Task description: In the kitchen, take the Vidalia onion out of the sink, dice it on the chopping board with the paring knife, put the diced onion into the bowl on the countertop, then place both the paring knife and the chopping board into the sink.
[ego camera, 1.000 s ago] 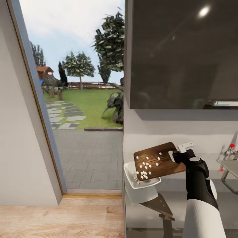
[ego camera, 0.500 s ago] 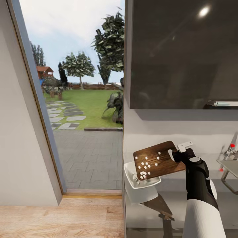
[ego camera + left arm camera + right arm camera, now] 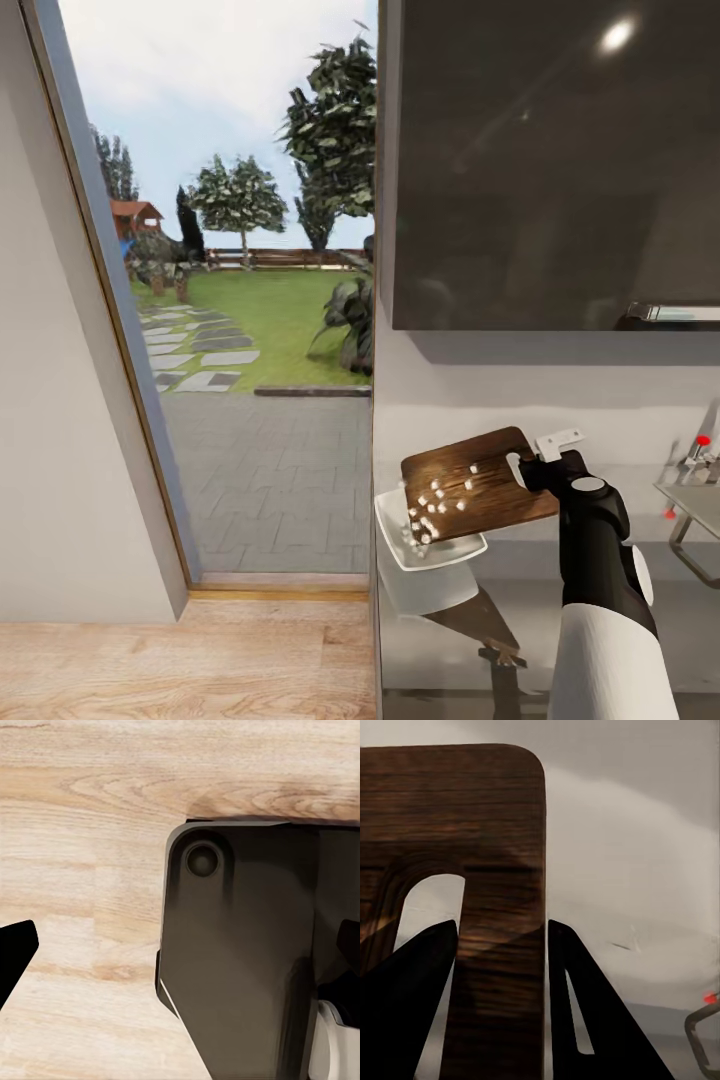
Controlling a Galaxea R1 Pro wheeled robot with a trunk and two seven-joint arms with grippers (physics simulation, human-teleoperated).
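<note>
Brown chopping board (image 3: 478,488) tilted, low edge over bowl (image 3: 428,545) | R jaws clamp handle end | L jaws prob. apart

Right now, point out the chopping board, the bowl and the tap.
chopping board (image 3: 480,478), head view, middle of its wooden face.
bowl (image 3: 392,515), head view, bare white inside near its rim.
tap (image 3: 700,450), head view, body by the red dot.

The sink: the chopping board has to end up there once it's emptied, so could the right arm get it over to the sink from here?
Probably yes. The right gripper holds the chopping board tilted over the bowl, and the sink lies to that arm's own side with nothing visible between. Much of the sink is out of frame.
</note>
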